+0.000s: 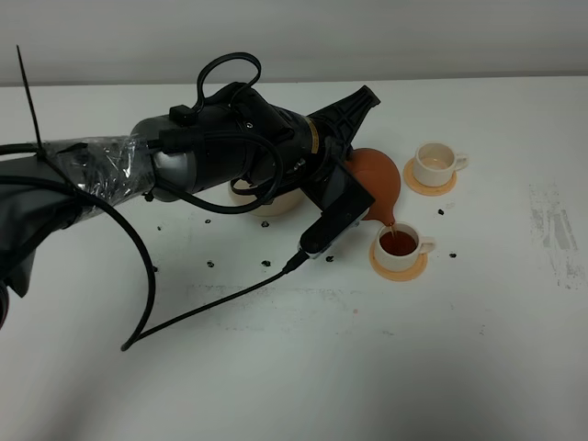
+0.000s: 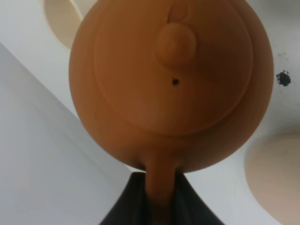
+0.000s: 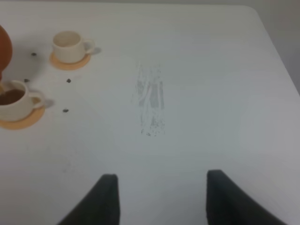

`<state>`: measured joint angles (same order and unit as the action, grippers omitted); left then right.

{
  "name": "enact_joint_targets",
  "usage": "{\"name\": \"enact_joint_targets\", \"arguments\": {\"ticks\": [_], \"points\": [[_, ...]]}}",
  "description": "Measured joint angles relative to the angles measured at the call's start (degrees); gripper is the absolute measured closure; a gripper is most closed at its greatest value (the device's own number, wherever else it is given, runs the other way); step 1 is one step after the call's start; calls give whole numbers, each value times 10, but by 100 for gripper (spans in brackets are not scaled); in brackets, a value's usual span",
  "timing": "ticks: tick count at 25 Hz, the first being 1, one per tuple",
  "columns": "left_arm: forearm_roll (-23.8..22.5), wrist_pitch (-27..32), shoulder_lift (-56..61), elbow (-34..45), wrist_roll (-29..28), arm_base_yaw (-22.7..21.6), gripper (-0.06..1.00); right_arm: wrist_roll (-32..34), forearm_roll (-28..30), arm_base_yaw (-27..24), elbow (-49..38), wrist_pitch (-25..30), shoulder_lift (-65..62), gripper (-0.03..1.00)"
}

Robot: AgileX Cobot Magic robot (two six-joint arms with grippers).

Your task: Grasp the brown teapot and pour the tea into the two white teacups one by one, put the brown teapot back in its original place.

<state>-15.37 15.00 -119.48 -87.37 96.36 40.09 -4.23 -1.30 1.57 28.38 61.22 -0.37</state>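
The brown teapot hangs tilted over the near white teacup, and a thin stream of tea runs from its spout into that cup, which holds dark tea. My left gripper is shut on the teapot's loop handle; in the left wrist view the teapot fills the frame and the gripper clamps the handle. The far white teacup looks empty. The cream saucer lies partly hidden under my left arm. My right gripper is open and empty above bare table; its view shows the far cup and the near cup.
Each cup sits on an orange coaster. Small dark specks are scattered on the white table. A black cable trails across the table's front left. A grey scuff mark lies at the right.
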Motion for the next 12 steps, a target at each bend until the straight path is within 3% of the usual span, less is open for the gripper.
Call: {"name": "enact_joint_targets", "arguments": {"ticks": [12], "points": [[-17,-3,0,0,1,4,83,0,0,0,0,0,0,53]]}}
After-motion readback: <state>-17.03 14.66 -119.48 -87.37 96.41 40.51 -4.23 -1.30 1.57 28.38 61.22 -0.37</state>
